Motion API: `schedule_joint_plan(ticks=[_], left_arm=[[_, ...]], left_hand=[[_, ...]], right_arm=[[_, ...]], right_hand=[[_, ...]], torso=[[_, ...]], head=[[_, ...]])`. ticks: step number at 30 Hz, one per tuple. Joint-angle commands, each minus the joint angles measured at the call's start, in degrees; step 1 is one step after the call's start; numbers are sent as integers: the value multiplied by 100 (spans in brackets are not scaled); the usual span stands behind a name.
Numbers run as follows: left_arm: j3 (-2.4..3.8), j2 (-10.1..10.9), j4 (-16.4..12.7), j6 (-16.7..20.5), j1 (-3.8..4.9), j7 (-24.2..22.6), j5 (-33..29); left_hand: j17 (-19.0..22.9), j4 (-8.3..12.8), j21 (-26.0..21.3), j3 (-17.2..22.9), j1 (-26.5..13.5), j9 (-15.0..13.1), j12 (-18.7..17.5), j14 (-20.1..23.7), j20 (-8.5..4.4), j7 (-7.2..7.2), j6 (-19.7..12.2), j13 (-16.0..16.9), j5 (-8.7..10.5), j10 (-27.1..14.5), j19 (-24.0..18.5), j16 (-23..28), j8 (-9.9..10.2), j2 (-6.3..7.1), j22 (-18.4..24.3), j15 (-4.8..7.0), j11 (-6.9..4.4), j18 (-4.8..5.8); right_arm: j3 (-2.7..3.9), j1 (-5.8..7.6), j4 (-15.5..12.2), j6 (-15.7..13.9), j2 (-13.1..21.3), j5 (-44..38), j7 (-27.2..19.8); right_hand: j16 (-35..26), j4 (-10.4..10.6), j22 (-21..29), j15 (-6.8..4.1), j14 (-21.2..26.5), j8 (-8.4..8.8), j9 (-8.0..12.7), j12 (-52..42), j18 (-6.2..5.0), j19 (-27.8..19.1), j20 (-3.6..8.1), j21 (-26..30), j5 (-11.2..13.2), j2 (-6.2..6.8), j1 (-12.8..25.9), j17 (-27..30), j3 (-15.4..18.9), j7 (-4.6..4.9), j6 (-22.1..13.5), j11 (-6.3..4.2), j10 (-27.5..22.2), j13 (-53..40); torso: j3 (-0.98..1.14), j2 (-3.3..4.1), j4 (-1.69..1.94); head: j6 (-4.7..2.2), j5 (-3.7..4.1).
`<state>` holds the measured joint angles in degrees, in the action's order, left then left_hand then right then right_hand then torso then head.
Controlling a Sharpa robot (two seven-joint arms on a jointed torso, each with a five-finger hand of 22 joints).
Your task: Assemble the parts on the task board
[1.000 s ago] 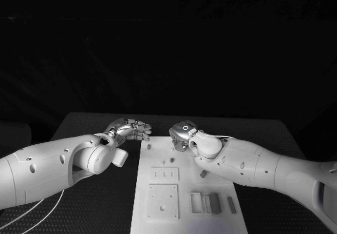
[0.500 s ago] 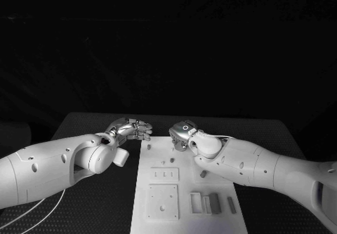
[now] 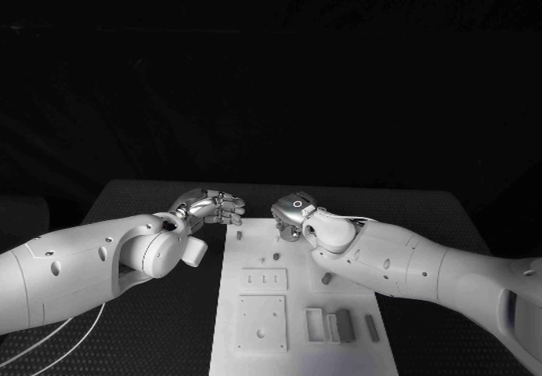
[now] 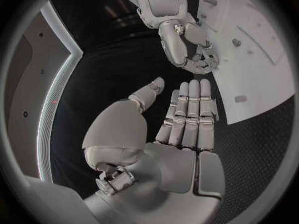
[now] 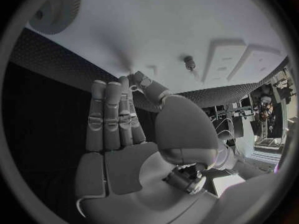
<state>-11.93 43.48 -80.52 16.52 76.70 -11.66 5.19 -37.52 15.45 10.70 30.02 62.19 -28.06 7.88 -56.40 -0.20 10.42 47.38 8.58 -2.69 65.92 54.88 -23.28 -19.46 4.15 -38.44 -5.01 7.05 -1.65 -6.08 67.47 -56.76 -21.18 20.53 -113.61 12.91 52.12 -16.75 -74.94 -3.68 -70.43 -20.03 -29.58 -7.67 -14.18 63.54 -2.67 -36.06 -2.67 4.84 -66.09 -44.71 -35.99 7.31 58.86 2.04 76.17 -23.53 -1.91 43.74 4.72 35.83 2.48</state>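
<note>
Black table (image 3: 135, 329), textured mesh-like top, far edge visible ahead of the robot. White task board (image 3: 296, 313) lies flat on it, roughly centred, long axis running away from the robot, far end a short way short of the table's far edge. Table surface visible on both sides of the board. Thin pale cables (image 3: 51, 341) run across the table's near-left corner, left of the board and well apart from it. In the left wrist view the board (image 4: 261, 79) sits on the same dark mesh surface (image 4: 255, 149), its edge and one corner clearly outlined against the black.
</note>
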Motion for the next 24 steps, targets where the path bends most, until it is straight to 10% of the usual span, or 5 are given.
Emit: schedule_joint_plan(ticks=[1,16,24], left_arm=[[6,-8,-13,-101,9,-25,17],[6,-10,-5,-120,9,-10,17],[6,-14,-4,-120,9,-10,17]], left_hand=[[-11,3,-28,-28,-52,6,-27,11,-14,23,-10,9,-22,4,-27,39,28,8,-5,-38,30,7],[-18,4,-33,-31,-57,6,-40,14,-11,25,-14,11,-20,3,-32,50,33,16,-7,-41,33,8],[-21,3,-34,-31,-58,7,-44,15,-11,26,-15,12,-20,3,-32,53,34,16,-8,-42,34,8]], right_arm=[[-3,-2,66,66,-32,121,-115],[-3,-2,159,146,-42,253,-191],[-4,-1,150,210,-34,498,-320]], right_hand=[[37,-5,-144,-21,22,12,-158,64,-82,-35,42,-39,-22,-22,-26,10,-45,-150,154,19,-3,20],[116,-9,-147,89,78,167,-125,245,-82,-157,0,-149,-21,-44,-139,13,-47,-46,-102,136,-238,118],[124,22,-128,266,193,467,1,415,-82,-281,-60,-173,-20,308,-4,77,-8,172,-614,327,-724,285]], torso=[[-2,-6,0],[-1,-3,-3],[-2,-3,-4]], head=[[-1,-4],[2,-1],[13,3]])
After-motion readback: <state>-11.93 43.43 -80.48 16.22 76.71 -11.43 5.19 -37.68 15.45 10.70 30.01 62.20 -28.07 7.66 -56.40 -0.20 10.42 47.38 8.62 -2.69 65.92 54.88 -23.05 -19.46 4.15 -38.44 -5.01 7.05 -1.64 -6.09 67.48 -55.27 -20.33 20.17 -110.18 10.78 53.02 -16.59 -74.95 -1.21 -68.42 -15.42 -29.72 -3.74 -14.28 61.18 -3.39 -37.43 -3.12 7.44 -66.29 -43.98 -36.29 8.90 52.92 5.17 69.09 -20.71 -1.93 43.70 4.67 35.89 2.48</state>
